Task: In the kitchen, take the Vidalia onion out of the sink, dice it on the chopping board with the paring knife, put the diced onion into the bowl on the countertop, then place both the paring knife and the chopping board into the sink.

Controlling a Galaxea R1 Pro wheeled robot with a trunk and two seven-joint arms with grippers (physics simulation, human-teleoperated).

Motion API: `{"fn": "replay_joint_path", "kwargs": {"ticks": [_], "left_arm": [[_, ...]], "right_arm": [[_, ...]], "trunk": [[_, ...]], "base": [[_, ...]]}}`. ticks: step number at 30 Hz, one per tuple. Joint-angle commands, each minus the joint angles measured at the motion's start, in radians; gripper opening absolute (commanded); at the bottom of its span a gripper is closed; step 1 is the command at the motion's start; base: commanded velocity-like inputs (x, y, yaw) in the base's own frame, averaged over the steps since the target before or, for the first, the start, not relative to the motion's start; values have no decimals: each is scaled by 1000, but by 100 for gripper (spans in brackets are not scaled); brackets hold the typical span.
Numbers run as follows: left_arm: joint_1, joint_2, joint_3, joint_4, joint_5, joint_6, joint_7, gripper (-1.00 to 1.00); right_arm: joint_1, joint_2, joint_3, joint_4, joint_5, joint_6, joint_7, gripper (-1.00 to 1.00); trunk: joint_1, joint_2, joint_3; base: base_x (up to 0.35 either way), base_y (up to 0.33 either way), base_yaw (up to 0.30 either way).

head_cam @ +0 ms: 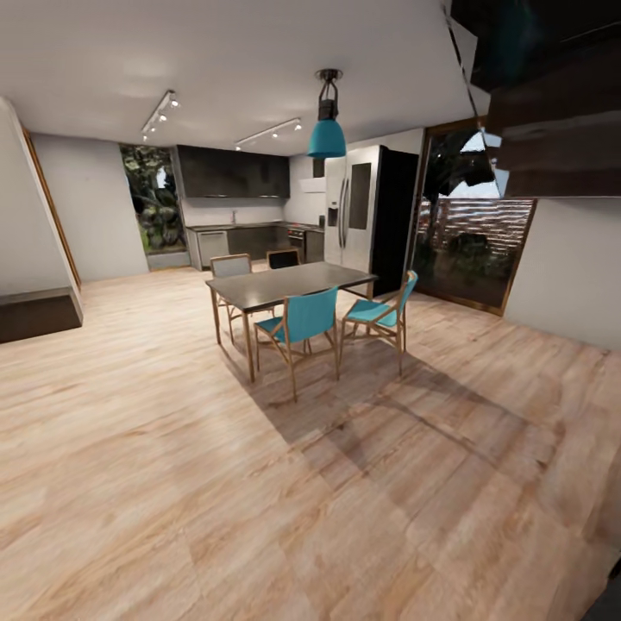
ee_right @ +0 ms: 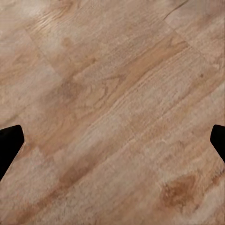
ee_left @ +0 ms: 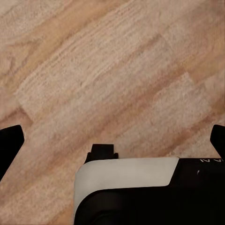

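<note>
I stand in an open room, far from the kitchen. The countertop (head_cam: 246,227) is a thin grey strip over dark cabinets at the back wall, with a small tap standing on it; the sink basin itself is too far off to make out. The onion, chopping board, paring knife and bowl are out of view. My left gripper (ee_left: 115,137) hangs open over bare wooden floor, its dark fingertips (ee_left: 10,143) wide apart with nothing between them. My right gripper (ee_right: 112,140) is also open above the floor and holds nothing.
A dark dining table (head_cam: 289,283) with teal chairs (head_cam: 302,323) stands between me and the kitchen. A steel fridge (head_cam: 355,207) is at the back right, beside a glass door (head_cam: 470,233). Wooden floor (head_cam: 129,414) stretches wide to the table's left.
</note>
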Motion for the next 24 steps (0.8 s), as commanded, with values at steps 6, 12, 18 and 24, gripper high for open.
{"fn": "replay_joint_path", "kwargs": {"ticks": [6, 12, 18, 24], "left_arm": [[0, 0, 1, -1, 2, -2, -1, 100], [0, 0, 0, 0, 2, -2, -1, 100], [0, 1, 1, 1, 2, -2, -1, 100], [0, 0, 0, 1, 3, -2, -1, 100]], "right_arm": [[0, 0, 0, 0, -1, -2, 0, 100], [0, 0, 0, 0, -1, -2, 0, 100], [0, 0, 0, 0, -1, -2, 0, 100], [0, 0, 0, 0, -1, -2, 0, 100]], "trunk": [[1, 0, -1], [1, 0, -1], [1, 0, -1], [1, 0, -1]], "base": [[266, 223, 285], [266, 223, 285], [266, 223, 285], [264, 223, 285]]}}
